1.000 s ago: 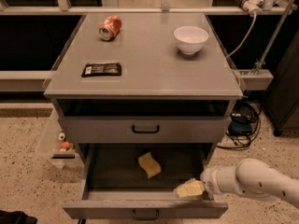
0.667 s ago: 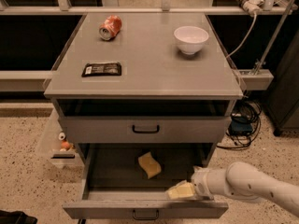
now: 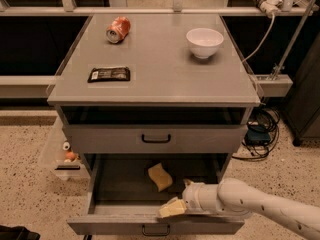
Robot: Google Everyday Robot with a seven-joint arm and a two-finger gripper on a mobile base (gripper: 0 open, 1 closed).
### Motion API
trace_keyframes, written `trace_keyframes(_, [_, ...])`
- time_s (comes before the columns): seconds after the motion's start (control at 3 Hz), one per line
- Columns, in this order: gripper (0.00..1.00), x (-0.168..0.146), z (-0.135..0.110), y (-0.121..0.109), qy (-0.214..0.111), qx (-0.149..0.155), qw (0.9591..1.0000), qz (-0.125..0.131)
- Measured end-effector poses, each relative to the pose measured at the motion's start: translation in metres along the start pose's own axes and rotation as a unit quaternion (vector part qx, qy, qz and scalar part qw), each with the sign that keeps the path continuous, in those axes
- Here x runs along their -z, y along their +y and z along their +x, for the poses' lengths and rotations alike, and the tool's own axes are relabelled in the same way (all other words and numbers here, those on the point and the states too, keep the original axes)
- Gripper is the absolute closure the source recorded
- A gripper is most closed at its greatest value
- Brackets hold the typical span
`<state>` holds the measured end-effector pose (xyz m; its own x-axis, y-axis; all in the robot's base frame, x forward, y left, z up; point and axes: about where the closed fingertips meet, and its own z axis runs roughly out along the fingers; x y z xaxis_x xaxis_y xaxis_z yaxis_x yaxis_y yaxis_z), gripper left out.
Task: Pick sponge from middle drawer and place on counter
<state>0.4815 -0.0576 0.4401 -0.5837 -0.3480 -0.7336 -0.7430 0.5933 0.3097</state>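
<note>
Pale-yellow wavy-edged foam sponge (image 3: 160, 176): lower centre, lying loose on the floor of the pulled-out wide grey middle drawer (image 3: 120, 184).
Pale tool (image 3: 172, 209): at the drawer's front edge, near the sponge but apart, likely placed to reach it; its jaws are open.
Flat grey tabletop (image 3: 165, 86): upper frame, the sponge's destination.

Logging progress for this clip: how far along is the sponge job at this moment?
Done: the middle drawer stands open. In hand: the gripper is over the drawer's front edge, apart from the sponge, which lies on the drawer floor. Left: grasp the sponge, lift it and set it on the counter.
</note>
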Motion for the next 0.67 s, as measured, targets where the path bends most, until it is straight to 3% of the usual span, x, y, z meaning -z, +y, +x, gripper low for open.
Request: trace_keyframes(0.67, [0.00,-0.011,-0.006,-0.011,-0.012,0.007,0.9998,0.012])
